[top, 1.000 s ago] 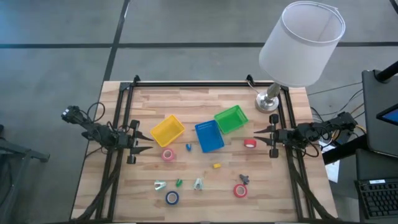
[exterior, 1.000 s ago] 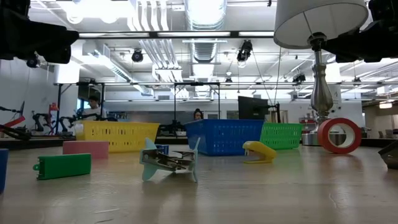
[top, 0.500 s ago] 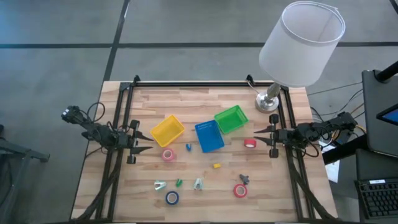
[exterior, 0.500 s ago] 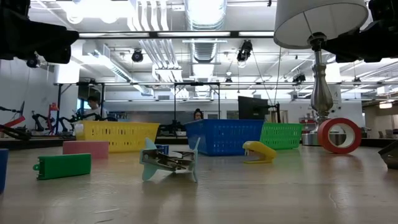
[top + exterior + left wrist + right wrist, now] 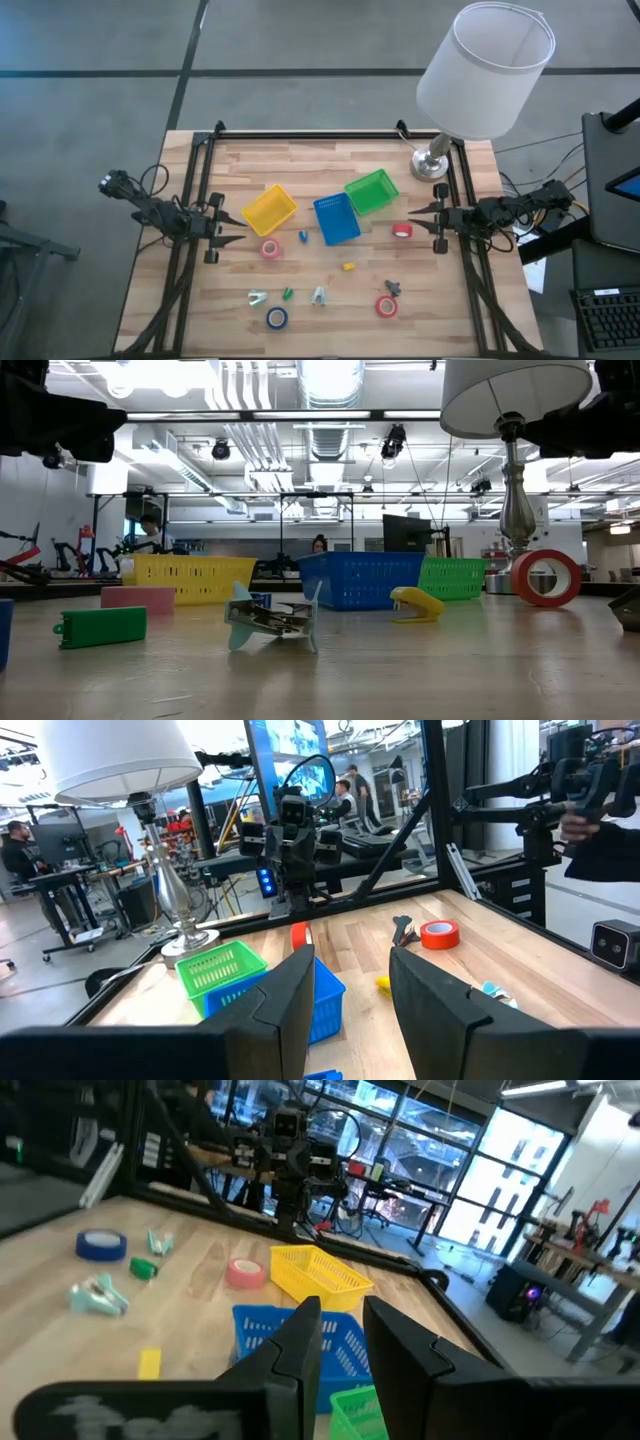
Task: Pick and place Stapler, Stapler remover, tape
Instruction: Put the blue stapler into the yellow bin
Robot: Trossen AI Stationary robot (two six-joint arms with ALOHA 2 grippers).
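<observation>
Counter, wood, listed from the front edge back. Front row: one blue tape roll and one red tape roll, both lying flat. Just behind them: two pale staple removers with a small green stapler between them, and a small dark piece whose kind cannot be told. Next: one yellow stapler, alone near the middle, its long axis roughly across the counter. Middle row: pink tape roll, a small blue item too small to name, and a second red roll. On that same row, at the counter's sides, are both arms. The left end effector has its fingers clearly apart and holds nothing. The right end effector has fingers separated by a narrow gap and also holds nothing. The deciding relation is that the second red roll lies just beside the right end effector, directly ahead of its tips toward the centre, while the pink roll lies near the left end effector, a little ahead and toward the front edge. Each arm therefore appears to have one roll within easy reach, and the right arm looks the closer to a grasp. Behind: yellow bin, blue bin and green bin, in a slanting line and apparently holding nothing. Farthest: a lamp at the right rear corner.
</observation>
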